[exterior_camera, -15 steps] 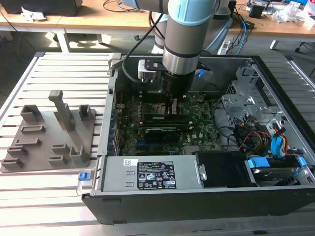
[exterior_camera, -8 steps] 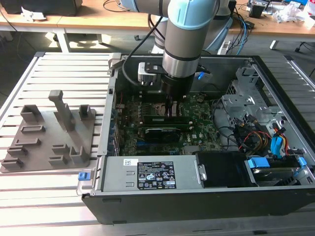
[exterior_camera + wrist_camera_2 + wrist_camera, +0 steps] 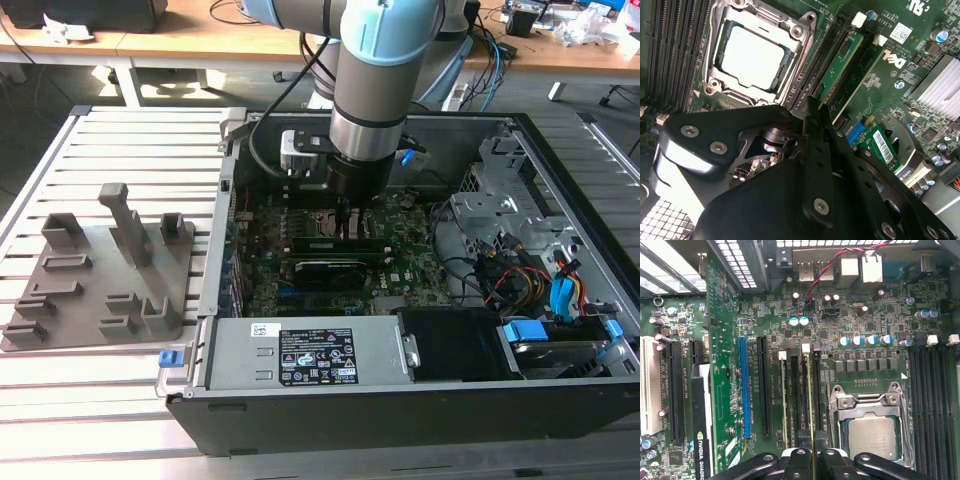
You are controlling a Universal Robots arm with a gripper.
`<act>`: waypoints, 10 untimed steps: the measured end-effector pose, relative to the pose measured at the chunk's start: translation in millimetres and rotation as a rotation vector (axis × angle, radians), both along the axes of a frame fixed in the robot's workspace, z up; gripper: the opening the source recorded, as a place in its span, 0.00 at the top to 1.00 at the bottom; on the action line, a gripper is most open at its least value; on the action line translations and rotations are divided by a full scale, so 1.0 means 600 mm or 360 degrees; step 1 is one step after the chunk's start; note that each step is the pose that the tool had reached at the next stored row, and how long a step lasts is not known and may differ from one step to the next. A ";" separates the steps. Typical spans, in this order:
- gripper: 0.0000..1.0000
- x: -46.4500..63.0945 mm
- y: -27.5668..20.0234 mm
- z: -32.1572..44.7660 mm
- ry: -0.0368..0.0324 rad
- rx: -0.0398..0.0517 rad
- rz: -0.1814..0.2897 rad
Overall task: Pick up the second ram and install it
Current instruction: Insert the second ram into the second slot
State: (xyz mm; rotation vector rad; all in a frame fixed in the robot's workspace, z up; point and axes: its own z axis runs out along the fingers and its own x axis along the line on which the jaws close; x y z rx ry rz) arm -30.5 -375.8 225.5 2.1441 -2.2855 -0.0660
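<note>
First wrist view: jaws pinch the second ram (image 3: 810, 405) edge-on, upright in its slot.

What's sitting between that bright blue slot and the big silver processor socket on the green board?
In the first wrist view: a black expansion slot, then memory slots with one ram stick and the second ram, which the gripper grips.
</note>
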 end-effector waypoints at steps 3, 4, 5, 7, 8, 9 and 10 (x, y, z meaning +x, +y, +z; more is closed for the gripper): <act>0.86 0.001 0.0000 0.000 0.0000 0.0000 0.0000; 0.86 0.001 0.0000 0.000 0.0000 0.0000 0.0000; 0.86 0.001 0.0000 0.000 0.0000 0.0000 0.0000; 0.86 0.001 0.0000 0.000 0.0000 0.0000 0.0000; 0.86 0.001 0.0000 0.000 0.0000 0.0000 0.0000; 0.86 0.001 0.0000 -0.001 0.0000 0.0000 0.0000; 0.86 0.001 0.0001 -0.002 0.0000 0.0000 0.0000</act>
